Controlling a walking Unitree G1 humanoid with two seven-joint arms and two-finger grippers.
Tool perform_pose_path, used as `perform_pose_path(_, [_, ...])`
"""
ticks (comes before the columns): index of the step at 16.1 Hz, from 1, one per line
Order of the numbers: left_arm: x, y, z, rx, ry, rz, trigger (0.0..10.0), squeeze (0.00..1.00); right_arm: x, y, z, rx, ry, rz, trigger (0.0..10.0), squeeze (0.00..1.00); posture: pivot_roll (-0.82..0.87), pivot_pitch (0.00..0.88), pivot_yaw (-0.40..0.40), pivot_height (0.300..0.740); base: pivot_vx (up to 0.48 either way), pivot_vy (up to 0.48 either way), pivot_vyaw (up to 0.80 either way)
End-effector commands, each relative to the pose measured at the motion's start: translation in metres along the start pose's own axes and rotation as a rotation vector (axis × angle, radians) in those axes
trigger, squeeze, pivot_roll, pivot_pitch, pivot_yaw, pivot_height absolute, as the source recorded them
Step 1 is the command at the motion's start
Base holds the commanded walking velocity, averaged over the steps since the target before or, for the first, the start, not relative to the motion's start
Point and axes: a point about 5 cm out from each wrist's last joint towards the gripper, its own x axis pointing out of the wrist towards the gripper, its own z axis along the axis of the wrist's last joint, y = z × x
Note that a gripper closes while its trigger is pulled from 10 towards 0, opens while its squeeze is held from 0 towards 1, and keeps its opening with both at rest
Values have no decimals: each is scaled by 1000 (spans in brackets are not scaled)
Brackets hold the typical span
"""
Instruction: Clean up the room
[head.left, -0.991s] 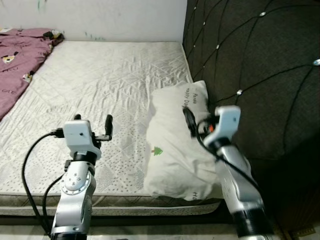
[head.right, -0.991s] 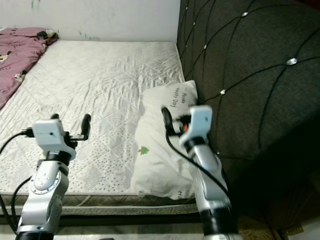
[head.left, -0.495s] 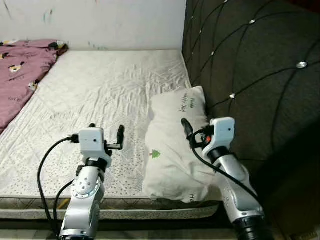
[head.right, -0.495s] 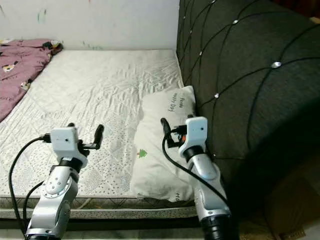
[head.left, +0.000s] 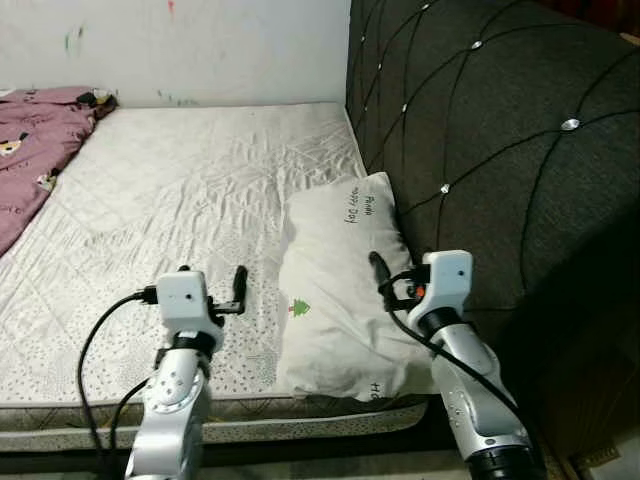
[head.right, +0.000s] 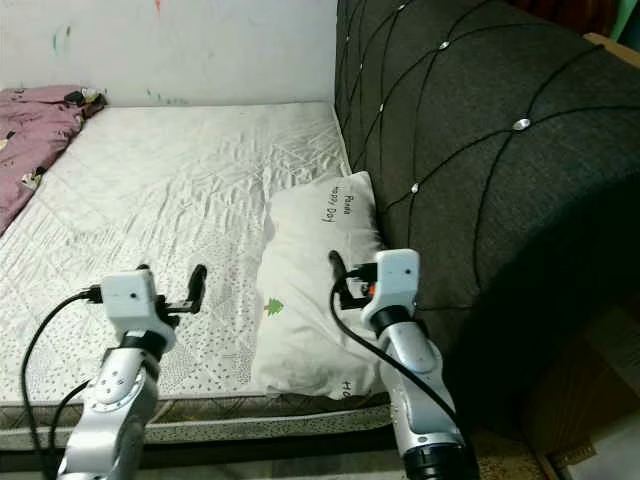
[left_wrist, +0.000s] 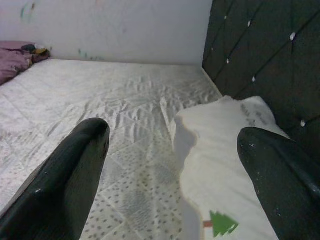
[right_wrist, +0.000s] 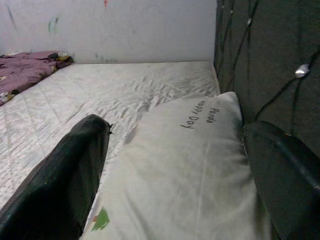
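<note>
The robot stands at the side of a bed (head.left: 200, 180) with a bare white mattress, and the step in hand seems to be the approach to the pillow (head.left: 340, 290), which is probably the thing it wants to tidy. The pillow is white, with a small green tree printed on it and some dark letters near its far end. It lies on the mattress against the dark padded headboard (head.left: 480, 140), and its near end reaches the edge of the bed. The right gripper (right_wrist: 175, 165) is raised over the near part of the pillow, with the jaws released and standing wide apart, one on each side of the pillow in the right wrist view; nothing is held. The left gripper (left_wrist: 170, 165) is raised over the mattress just beside the pillow, also with the jaws released and holding nothing. A purple blanket (head.left: 40, 140) lies at the far left corner of the bed, well apart from both arms. In my judgement no grasp is begun yet. The next move calls for lowering the right gripper onto the pillow and closing on a fold of the soft cloth, perhaps with help of the left one.
</note>
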Motion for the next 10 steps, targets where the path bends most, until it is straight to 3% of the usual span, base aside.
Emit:
perform_pose_path(1, [3,-2,3,-17,-14,6,10000,0,4,1,7,-4,-19,-1,10000,0,17,47,1,740,0,0,0])
perform_pose_path(10, [0,-6,7,0,-36,-35,10000,0,3,-2,3,-23,3,-20,10000,0,25,68,3,740,0,0,0])
